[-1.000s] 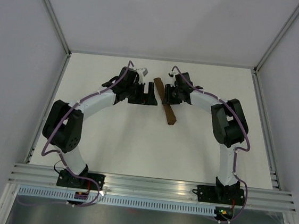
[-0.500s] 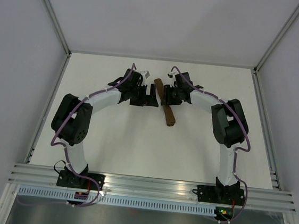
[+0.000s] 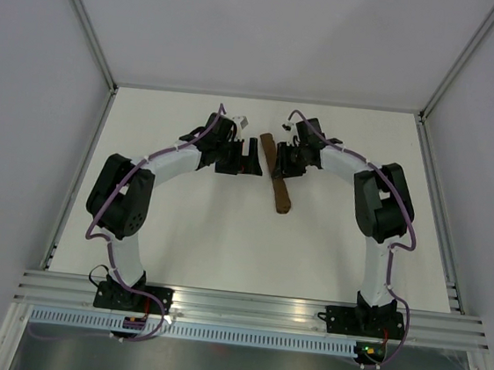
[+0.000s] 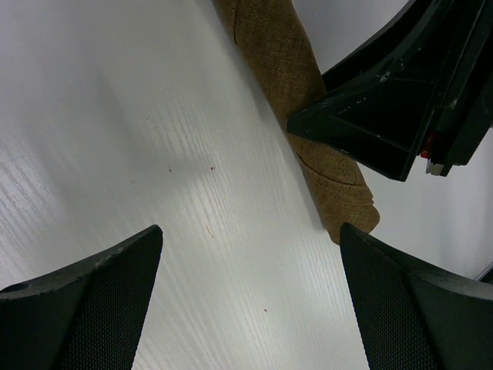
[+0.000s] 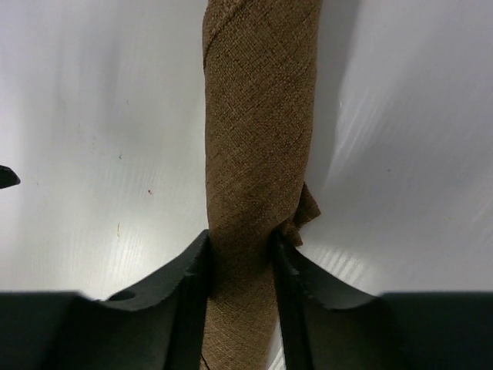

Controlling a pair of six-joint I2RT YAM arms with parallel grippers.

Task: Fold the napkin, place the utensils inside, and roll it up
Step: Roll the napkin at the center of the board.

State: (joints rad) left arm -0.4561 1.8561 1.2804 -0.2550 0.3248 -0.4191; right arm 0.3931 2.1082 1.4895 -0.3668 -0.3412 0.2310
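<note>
The napkin is a brown cloth rolled into a slim tube that lies on the white table between the two arms. My right gripper is shut on it: in the right wrist view both black fingers press the sides of the napkin roll, and the right gripper has a loose corner of cloth sticking out beside it. My left gripper stands open just left of the roll, nothing between its fingers; the napkin roll passes ahead of the left gripper. The utensils are hidden.
The right gripper's black body crosses the roll in the left wrist view. Grey walls and metal posts close the table on three sides. An aluminium rail with both arm bases runs along the near edge.
The left arm's elbow swung inward while its gripper stayed open beside the roll. The right gripper shifted slightly right with the roll, whose near end slid toward the arms.
</note>
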